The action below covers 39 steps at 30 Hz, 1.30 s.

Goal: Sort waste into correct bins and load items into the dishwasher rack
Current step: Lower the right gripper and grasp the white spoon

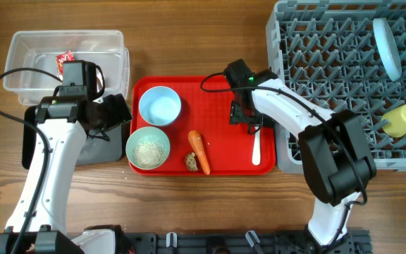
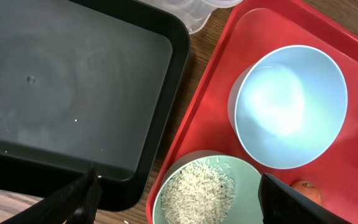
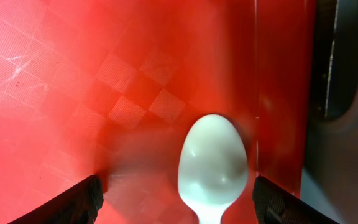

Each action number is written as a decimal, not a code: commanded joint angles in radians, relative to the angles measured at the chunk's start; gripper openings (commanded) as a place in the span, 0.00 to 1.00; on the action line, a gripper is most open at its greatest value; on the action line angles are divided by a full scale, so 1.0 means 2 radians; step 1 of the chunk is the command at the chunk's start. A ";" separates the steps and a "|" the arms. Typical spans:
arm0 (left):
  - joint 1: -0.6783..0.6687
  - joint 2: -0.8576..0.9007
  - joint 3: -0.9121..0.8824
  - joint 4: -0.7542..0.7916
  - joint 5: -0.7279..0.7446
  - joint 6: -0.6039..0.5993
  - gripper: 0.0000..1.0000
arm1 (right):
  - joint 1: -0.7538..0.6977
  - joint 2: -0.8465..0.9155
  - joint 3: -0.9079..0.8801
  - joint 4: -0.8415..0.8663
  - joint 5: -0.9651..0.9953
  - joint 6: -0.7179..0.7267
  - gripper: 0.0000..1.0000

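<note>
A white spoon (image 1: 256,148) lies on the red tray (image 1: 217,92); its bowl end (image 3: 213,160) sits between the fingers of my open right gripper (image 1: 249,120) (image 3: 178,204), which hovers low over it. My left gripper (image 1: 118,113) (image 2: 182,202) is open and empty above the edge of the black tray, near the mint green bowl (image 1: 147,147) (image 2: 241,186) of rice (image 2: 197,188). Beside it stands the pale blue bowl (image 1: 160,104) (image 2: 291,106). A carrot (image 1: 199,151) (image 2: 307,190) and a brown lump (image 1: 191,162) lie on the tray. The dishwasher rack (image 1: 330,70) holds a pale blue plate (image 1: 386,46) and a yellow cup (image 1: 402,120).
The clear tub (image 1: 27,77) (image 2: 191,15) at the back left holds a red-and-white wrapper (image 1: 65,59). The black tray (image 1: 90,152) (image 2: 73,81) lies under my left arm, with a few rice grains in it. Bare wooden tabletop (image 1: 189,35) surrounds the containers.
</note>
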 commanded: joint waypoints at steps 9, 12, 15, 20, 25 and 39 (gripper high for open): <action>-0.002 0.001 0.001 0.000 0.004 -0.004 0.83 | -0.003 0.012 -0.003 0.031 -0.066 -0.149 0.81; -0.002 0.001 0.001 0.000 0.004 -0.004 0.83 | -0.003 0.012 -0.003 0.031 -0.068 -0.149 0.82; -0.002 0.001 0.001 0.000 0.004 -0.004 0.83 | -0.003 0.012 -0.003 0.024 -0.042 -0.149 0.83; -0.002 0.001 0.001 0.000 0.004 -0.004 0.83 | -0.005 0.012 -0.003 0.006 -0.013 -0.167 0.83; -0.002 0.001 0.001 0.000 0.004 -0.004 0.83 | -0.014 0.012 -0.003 0.014 -0.023 -0.172 0.78; -0.002 0.001 0.001 0.000 0.004 -0.004 0.83 | -0.017 0.012 -0.003 0.016 -0.095 -0.199 0.74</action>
